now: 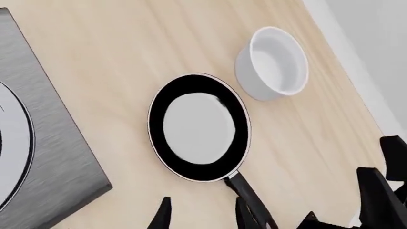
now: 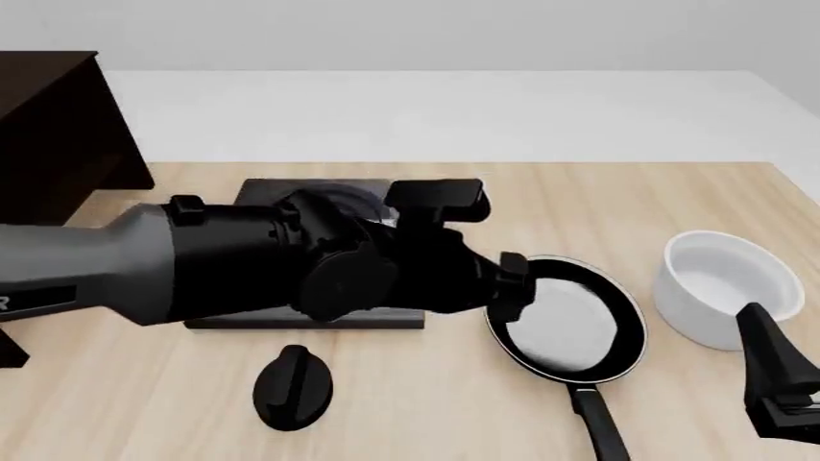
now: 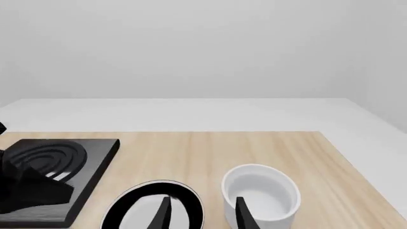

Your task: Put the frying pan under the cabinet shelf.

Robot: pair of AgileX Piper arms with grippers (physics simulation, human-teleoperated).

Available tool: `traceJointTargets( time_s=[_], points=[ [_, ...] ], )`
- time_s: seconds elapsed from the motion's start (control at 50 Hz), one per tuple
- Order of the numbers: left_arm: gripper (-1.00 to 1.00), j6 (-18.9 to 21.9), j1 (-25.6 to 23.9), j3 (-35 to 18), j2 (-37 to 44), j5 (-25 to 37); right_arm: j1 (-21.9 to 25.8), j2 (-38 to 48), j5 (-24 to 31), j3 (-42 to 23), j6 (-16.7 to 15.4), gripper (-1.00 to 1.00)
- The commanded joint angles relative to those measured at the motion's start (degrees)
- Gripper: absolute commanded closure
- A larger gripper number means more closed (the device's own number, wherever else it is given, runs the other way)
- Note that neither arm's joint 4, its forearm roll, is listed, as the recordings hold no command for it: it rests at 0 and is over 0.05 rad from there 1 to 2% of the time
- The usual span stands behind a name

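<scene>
The frying pan sits flat on the wooden table, right of centre, and the spot it has to reach is far off at the left: the cabinet shelf stands at the table's far left corner, dark and mostly out of view, well apart from the pan. Between them lies the black stove plate, with a small black knob near the front edge. So from where I stand the carry looks like a long sweep leftward across the stove.

The left arm reaches across the middle of the table and hides much of the stove; its left gripper hangs over the pan's near side. In the left wrist view the fingertips stand apart with nothing between them, and the pan's handle runs just beside one of them, not gripped. That handle is the long axis that matters: in the front view it points toward the arms' side of the table and a little to the right, away from the cabinet.

Just right of the pan is a white bowl, near but not touching. The right gripper waits low at the table's right front, fingers parted and empty, facing pan and bowl. Both arms are near; the left looks better placed for the handle.
</scene>
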Motion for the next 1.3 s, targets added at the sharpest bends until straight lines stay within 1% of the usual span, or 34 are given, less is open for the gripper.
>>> traceJointTargets(
  time_s=[0.02,0.04,0.1,0.12,0.16,0.18,0.3,0.34,0.38,0.4,0.48,0.52,0.58,0.68,0.76,0.78,0.82,0.84,0.88,0.9,0.94,1.0,1.04,1.16,1.18,1.22,1.24,1.28,1.3],
  points=[
    [-1.00,-6.00,-5.86,0.97,1.01,-3.10,0.01,-0.12,0.13,-0.01,-0.02,-1.00],
    [-1.00,-6.86,-6.30,1.11,1.16,-3.61,0.01,0.08,-0.10,0.02,0.00,-1.00],
    [-1.00,-7.58,-6.99,1.26,1.20,-4.13,0.01,-0.10,0.08,0.01,0.03,-1.00],
    [-1.00,-8.90,-7.84,1.86,1.43,-4.82,0.01,0.01,-0.04,0.03,0.00,-1.00],
    [-1.00,-8.95,-7.95,1.98,1.75,-5.36,0.01,0.09,-0.13,0.05,-0.02,-1.00],
    [-1.00,-10.33,-9.17,2.53,2.22,-6.09,0.01,0.07,-0.11,0.04,0.02,-1.00],
    [-1.00,-11.50,-9.60,2.54,2.53,-7.23,0.02,0.03,-0.07,0.04,0.02,-1.00],
    [-1.00,-12.99,-10.00,2.88,2.57,-8.30,0.02,0.00,-0.03,0.03,-0.01,-1.00],
    [-1.00,-12.45,-9.59,2.54,2.92,-8.42,0.01,0.14,-0.19,0.05,0.01,-1.00],
    [-1.00,-13.42,-9.96,3.01,3.32,-9.08,0.01,0.14,-0.20,0.06,0.03,-1.00],
    [-1.00,-14.31,-10.21,3.50,3.96,-10.31,0.03,0.21,-0.26,0.06,0.02,-1.00],
    [-1.00,-15.38,-11.11,4.29,4.96,-11.77,0.02,0.16,-0.22,0.06,0.01,-1.00],
    [-1.00,-15.38,-11.20,4.40,5.56,-12.26,0.02,0.13,-0.19,0.06,0.00,-1.00],
    [-1.00,-16.99,-12.25,4.52,6.55,-13.56,0.03,-0.18,0.11,0.04,0.03,-1.00],
    [-1.00,-17.07,-12.05,4.24,7.07,-13.95,0.04,-0.12,0.10,0.04,0.00,-1.00],
    [-1.00,-17.94,-12.25,4.45,7.61,-14.65,0.02,-0.15,0.11,0.04,0.04,-1.00],
    [-1.00,-17.39,-11.84,4.05,7.80,-14.55,0.04,-0.12,0.10,0.04,0.04,-1.00],
    [-1.00,-18.21,-12.16,4.31,8.16,-15.04,0.03,-0.15,0.11,0.04,-0.02,-1.00],
    [-1.00,-17.71,-11.64,3.93,8.47,-14.93,0.02,-0.16,0.12,0.04,0.02,-1.00],
    [-1.00,-18.67,-12.31,4.34,9.03,-15.82,0.03,-0.17,0.12,0.04,0.03,-1.00],
    [-1.00,-18.33,-12.10,4.07,9.33,-15.76,0.03,-0.12,0.10,0.04,-0.01,-1.00],
    [-1.00,-19.27,-12.83,4.24,10.11,-16.64,0.04,-0.13,0.11,0.04,0.01,-1.00],
    [-1.00,-18.90,-12.69,3.82,10.54,-16.72,0.00,-0.16,0.12,0.04,0.01,-1.00],
    [-1.00,-19.53,-12.94,3.36,11.87,-17.46,0.03,-0.15,0.11,0.04,-0.01,-1.00],
    [-1.00,-20.37,-13.14,3.60,12.53,-18.22,0.02,-0.16,0.12,0.04,0.04,-1.00],
    [-1.00,-19.95,-12.78,3.35,13.00,-18.34,0.03,-0.17,0.12,0.04,0.02,-1.00],
    [-1.00,-21.08,-13.38,3.88,13.40,-19.22,0.04,-0.16,0.12,0.04,0.01,-1.00],
    [-1.00,-20.65,-13.09,3.59,13.92,-19.36,0.03,-0.17,0.12,0.04,0.02,-1.00],
    [-1.00,-21.26,-13.38,3.90,14.41,-19.99,0.00,-0.18,0.13,0.04,0.00,-1.00]
  ],
)
